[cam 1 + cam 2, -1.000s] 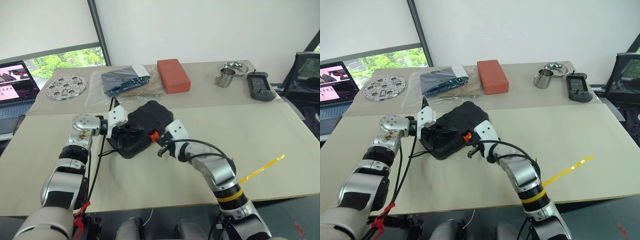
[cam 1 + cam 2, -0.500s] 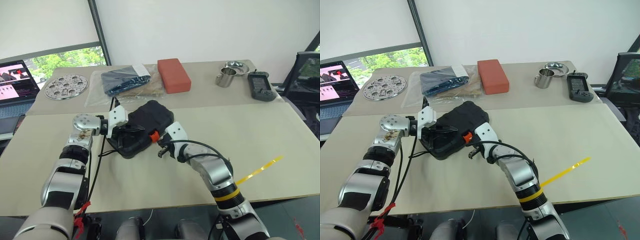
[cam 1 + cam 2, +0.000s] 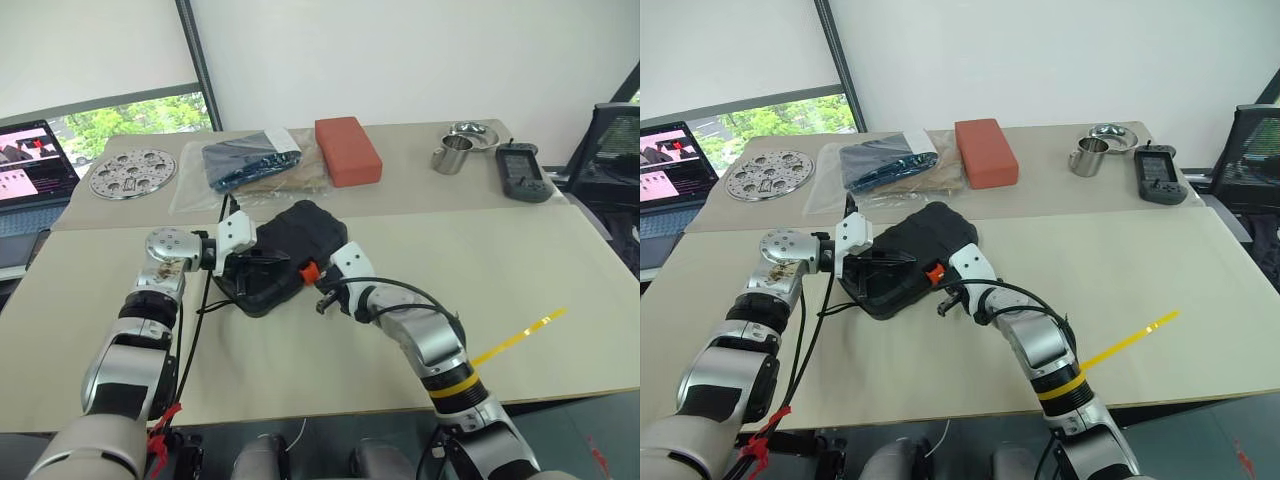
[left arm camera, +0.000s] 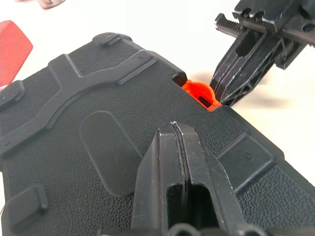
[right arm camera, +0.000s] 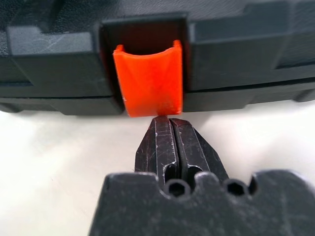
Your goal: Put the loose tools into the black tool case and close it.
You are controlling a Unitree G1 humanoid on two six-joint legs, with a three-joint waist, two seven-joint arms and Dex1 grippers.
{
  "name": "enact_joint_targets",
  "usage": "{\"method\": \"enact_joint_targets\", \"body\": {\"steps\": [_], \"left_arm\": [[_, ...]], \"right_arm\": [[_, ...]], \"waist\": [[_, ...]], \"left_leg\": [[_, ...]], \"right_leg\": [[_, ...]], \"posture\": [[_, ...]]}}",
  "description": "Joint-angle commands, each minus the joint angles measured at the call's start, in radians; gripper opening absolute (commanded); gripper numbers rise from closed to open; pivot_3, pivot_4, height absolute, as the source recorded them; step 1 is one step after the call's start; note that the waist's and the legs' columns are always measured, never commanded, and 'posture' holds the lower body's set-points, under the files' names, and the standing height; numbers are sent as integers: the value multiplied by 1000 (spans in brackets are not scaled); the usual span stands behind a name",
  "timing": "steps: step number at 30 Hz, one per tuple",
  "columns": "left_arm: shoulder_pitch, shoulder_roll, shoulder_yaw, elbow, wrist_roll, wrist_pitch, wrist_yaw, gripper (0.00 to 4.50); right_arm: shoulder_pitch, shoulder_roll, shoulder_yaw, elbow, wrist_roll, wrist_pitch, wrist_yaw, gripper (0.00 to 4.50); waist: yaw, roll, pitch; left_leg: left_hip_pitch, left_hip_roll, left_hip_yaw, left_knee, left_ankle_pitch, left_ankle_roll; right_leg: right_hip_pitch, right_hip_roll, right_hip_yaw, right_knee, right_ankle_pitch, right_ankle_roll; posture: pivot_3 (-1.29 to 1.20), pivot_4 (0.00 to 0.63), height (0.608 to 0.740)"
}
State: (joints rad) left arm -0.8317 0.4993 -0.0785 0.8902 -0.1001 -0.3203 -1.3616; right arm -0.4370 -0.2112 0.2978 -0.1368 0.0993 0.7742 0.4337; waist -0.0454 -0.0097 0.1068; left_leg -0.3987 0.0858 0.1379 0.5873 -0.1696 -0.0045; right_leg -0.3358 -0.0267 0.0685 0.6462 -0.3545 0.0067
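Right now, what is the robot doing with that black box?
The black tool case lies shut on the table. The left gripper, fingers together, presses down on its lid. The right gripper, also shut, has its tips right at the small orange latch on the front edge. It looks like the robot is trying to snap the latch closed.

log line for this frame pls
case: lid down | latch: right gripper shut, tips at it | left gripper shut, on lid
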Motion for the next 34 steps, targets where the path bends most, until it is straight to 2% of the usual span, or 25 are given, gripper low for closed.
{"method": "enact_joint_targets", "body": {"steps": [1, 3, 6, 8, 11, 15, 17, 21, 22, 28, 34], "left_arm": [[47, 21, 43, -10, -33, 64, 33, 0], [57, 30, 79, -47, -64, 112, 62, 0], [115, 53, 135, -168, -127, 206, 86, 0], [191, 68, 174, -318, -185, 303, 115, 0], [344, 94, 235, -585, -283, 463, 171, 666], [553, 115, 313, -900, -389, 619, 266, 2158], [658, 114, 362, -1027, -424, 671, 328, 2774], [887, 111, 457, -1123, -371, 649, 440, 4374], [931, 110, 478, -1130, -367, 642, 453, 4487], [1128, 117, 479, -1118, -285, 532, 459, 4487], [1168, 108, 441, -1056, -228, 413, 450, 4487]], "right_arm": [[50, -72, -56, -88, 27, -58, 59, 15], [75, -123, -78, -101, 36, -118, 105, 15], [107, -187, -146, -89, 69, -205, 173, 809], [125, -224, -207, -60, 101, -262, 215, 1531], [156, -263, -295, -14, 146, -371, 274, 2499], [235, -330, -365, 19, 191, -486, 385, 3936], [280, -352, -403, 28, 218, -531, 427, 4500], [376, -363, -474, 42, 253, -624, 466, 4500], [397, -364, -490, 46, 260, -640, 472, 4500], [489, -382, -556, 123, 285, -755, 546, 4500], [499, -394, -572, 181, 293, -816, 572, 4500]], "waist": [[0, 0, 0], [-1, -1, 1], [-3, -2, 2], [-2, -4, 3], [2, -5, 4], [10, -6, 4], [14, -6, 5], [13, -6, 5], [10, -7, 6], [8, -10, 9], [14, -10, 9]], "left_leg": [[0, 0, 0, 0, 0, 0], [0, 0, 0, 0, 0, 0], [0, 0, 0, -1, 0, 0], [0, 0, 0, -1, 0, 0], [-1, 1, 0, -3, 0, 0], [-2, 0, 0, -4, 0, 0], [0, -1, 0, -6, 0, 0], [2, 0, 0, -7, 0, 0], [4, 0, 0, -9, 0, 0], [12, -2, -1, -15, -5, -6], [11, -4, -1, -14, -7, -4]], "right_leg": [[0, 0, 0, 0, 0, 0], [0, 0, 0, -1, 0, 0], [-1, 1, 1, -1, 0, 0], [-1, 1, 1, -1, 0, 0], [-1, 1, 1, -3, 0, 0], [1, -1, 1, -5, 0, 0], [3, -2, 1, -7, 0, 0], [5, -3, 2, -10, 0, 0], [7, -3, 3, -11, 0, 0], [16, -15, 0, -17, 0, -1], [17, -19, 1, -21, 1, -1]], "posture": [[0, 150, 740], [0, 150, 740], [0, 150, 740], [0, 150, 740], [0, 150, 740], [0, 150, 740], [0, 150, 740], [0, 150, 740], [0, 150, 740], [0, 150, 740], [0, 150, 740]]}}
